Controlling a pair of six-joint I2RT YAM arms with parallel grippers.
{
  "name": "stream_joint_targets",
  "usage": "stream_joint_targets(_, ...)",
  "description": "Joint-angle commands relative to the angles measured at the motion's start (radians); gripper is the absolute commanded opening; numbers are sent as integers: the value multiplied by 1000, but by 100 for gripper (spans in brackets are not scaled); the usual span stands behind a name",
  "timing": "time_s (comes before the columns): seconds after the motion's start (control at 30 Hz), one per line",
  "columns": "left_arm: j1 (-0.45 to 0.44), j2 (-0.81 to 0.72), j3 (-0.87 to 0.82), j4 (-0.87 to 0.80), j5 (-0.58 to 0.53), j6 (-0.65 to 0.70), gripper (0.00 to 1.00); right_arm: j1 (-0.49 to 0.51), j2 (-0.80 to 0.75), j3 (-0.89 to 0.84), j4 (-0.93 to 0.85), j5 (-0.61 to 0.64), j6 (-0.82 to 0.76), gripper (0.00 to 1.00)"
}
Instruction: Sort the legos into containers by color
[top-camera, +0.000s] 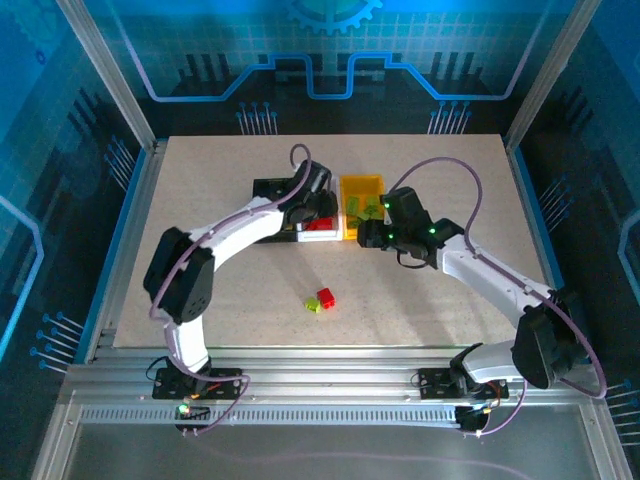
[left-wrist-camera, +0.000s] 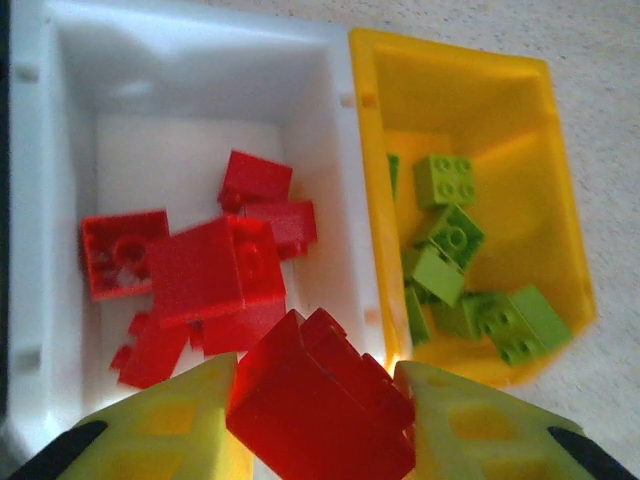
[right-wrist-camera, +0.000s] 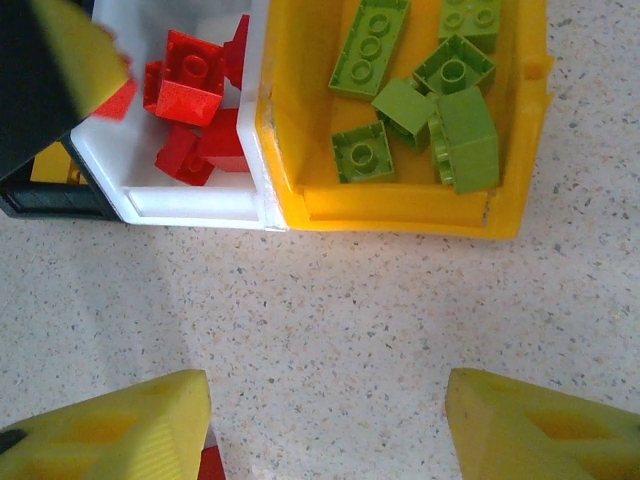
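Left gripper (left-wrist-camera: 318, 375): jaws clamped on red brick (left-wrist-camera: 315, 405), lower centre, over white bin (left-wrist-camera: 190, 60).
Right gripper (right-wrist-camera: 325, 395): jaws apart, empty.

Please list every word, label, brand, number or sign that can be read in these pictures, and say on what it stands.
None can be read.
Studs of the green legos and the red legos: any embossed mark is too blurred to read.
Walls of the white bin and the yellow bin: plain, no label.
The back wall: a gear drawing and lines, no letters.
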Motion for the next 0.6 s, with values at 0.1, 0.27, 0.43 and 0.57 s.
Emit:
stream_joint_targets(0.1, 27, 121, 181, -56, -31, 28, 33, -21, -65, -27, 1, -7, 11, 65)
stream_joint_targets(0.27, 38, 218, 289, -97, -35, 23, 47, -24, -86, -36, -9, -21, 9, 65)
stream_joint_targets(0.43, 39, 229, 324, -108, -10, 11, 73, -21, -89, -43, -3, -88, -11, 66)
stream_joint_targets(0.57, 39, 157, 302, -80, 25, -4, 83, -8, -84, -64, 15, -116, -16, 67)
